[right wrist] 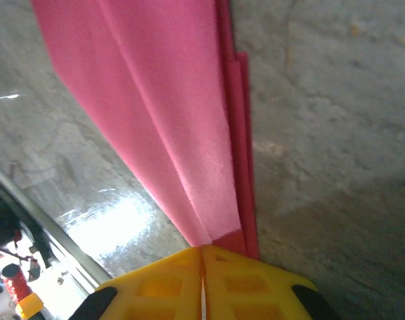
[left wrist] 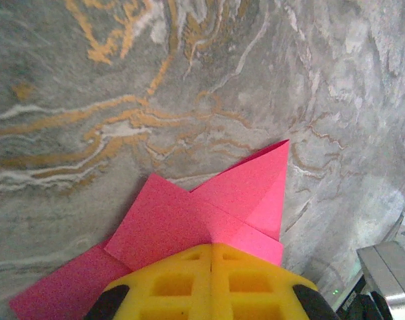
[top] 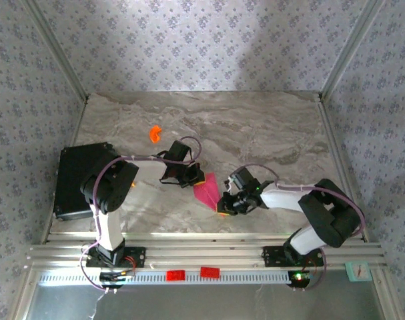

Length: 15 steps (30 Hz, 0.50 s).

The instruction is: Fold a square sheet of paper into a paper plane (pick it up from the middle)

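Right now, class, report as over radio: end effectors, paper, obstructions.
Left end effector shut, tips on folded pink paper. Right end effector slightly open at its end. Orange piece far back, clear of work.

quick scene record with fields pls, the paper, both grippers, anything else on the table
paper: folded pink paper, between the two grippers
left gripper: shut, tips over the paper's flaps
right gripper: slightly open, at the paper's creased end
other items: orange plastic piece farther back, apart; black box at the left
table: marble-look surface
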### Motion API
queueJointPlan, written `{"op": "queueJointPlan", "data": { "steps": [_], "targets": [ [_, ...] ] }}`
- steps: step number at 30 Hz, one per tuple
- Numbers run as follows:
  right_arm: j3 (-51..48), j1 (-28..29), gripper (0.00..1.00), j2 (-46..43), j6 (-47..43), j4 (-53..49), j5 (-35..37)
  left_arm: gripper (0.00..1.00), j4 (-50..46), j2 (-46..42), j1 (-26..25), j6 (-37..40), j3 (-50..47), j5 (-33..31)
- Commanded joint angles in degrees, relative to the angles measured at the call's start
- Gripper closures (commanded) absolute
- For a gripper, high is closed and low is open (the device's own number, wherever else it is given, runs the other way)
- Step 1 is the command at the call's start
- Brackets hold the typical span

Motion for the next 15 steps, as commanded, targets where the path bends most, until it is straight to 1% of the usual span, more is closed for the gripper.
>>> {"op": "queueJointPlan", "data": {
  "steps": [1, 4, 7, 9, 12, 15],
  "targets": [
    [-4.63, 0.11, 0.88, -2.26, 0.93, -1.43, -1.39, 0.96, -3.25, 3.13, -0.02, 1.22, -1.31, -3.56],
    [-8.10, 0.03, 0.88, -5.99, 1.52, -2.36, -1.27, 0.96, -3.11, 3.11, 0.04, 1.13, -1.52, -3.56],
    [-8.98, -0.79, 0.88, -10.27, 1.55, -4.60, -1.38, 0.96, -2.81, 2.93, 0.00, 0.81, -1.78, -3.56],
    [-7.61, -1.45, 0.88, -13.14, 1.37, -6.03, -1.43, 0.96, -2.63, 2.85, -0.06, 0.70, -1.91, -3.56],
    [-4.62, -2.10, 0.88, -15.11, 1.12, -6.74, -1.31, 0.96, -2.54, 2.78, -0.04, 0.67, -1.85, -3.56],
    [-1.84, -3.07, 0.87, -13.26, 0.69, -4.69, -2.22, 0.96, -2.58, 2.86, -0.16, 0.62, -1.59, -3.46]
  ]
}}
